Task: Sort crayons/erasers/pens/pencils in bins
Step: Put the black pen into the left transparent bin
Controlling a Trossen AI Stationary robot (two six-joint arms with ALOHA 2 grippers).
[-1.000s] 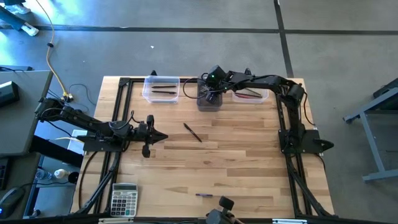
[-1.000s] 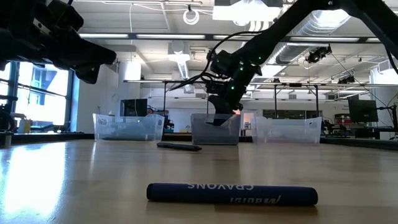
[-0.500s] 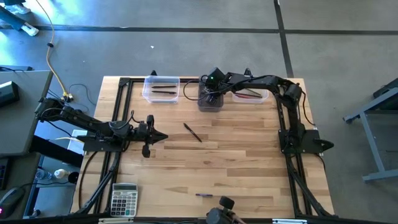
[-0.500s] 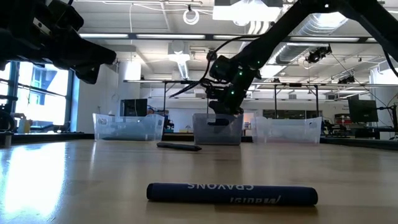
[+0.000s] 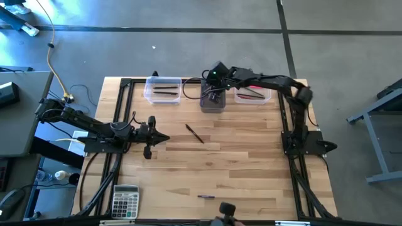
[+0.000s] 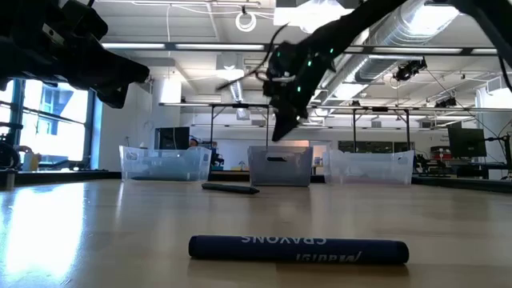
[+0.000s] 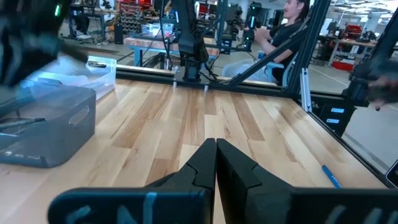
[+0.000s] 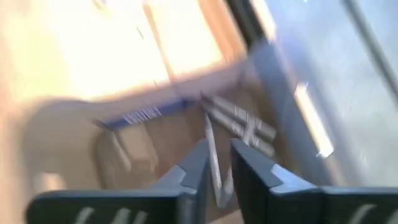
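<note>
Three bins stand in a row at the table's far edge: a clear one (image 5: 162, 89), a dark smoky one (image 5: 212, 99) and a clear one (image 5: 253, 95), each with sticks inside. My right gripper (image 5: 214, 81) hangs above the dark bin (image 6: 278, 166), its fingers a little apart (image 8: 216, 163) and holding nothing; its blurred wrist view looks down on several sticks in that bin. A black pen (image 5: 194, 133) lies flat at mid-table. A dark blue crayon (image 6: 298, 249) lies near the front edge. My left gripper (image 5: 162, 138) is shut and empty at the left (image 7: 216, 149).
A grey calculator (image 5: 125, 201) lies at the front left corner. A black frame runs along the table's left, far and right sides (image 5: 127, 88). Bare wood lies between the pen and the crayon. A person sits in the room beyond the table (image 7: 292, 31).
My right gripper has risen straight up out of the dark bin's mouth and now hangs just above its rim, with its arm lifted. The bins, the pen and the crayon have stayed in place.
</note>
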